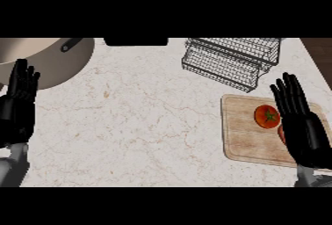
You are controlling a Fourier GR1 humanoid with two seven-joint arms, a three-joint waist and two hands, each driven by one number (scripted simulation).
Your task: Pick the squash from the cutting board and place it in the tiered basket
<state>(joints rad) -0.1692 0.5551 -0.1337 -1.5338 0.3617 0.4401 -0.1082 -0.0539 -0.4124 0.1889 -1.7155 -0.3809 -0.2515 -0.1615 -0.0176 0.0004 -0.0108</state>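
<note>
A wooden cutting board (250, 143) lies at the right of the marble counter. On it sits a round red-orange vegetable with a green stem (266, 116). A second red piece (281, 134) peeks out beside my right hand, mostly hidden by it. My right hand (303, 127) is open with straight fingers pointing up, over the board's right part, just right of the red vegetable. The dark wire tiered basket (230, 57) stands at the back, above the board. My left hand (18, 105) rests open at the left edge, fingers up.
A large grey pot with a dark side handle (55, 59) stands at the back left, just beyond my left hand. A black object (136, 41) sits at the counter's back edge. Dark wood shows at the far right corner (321, 50).
</note>
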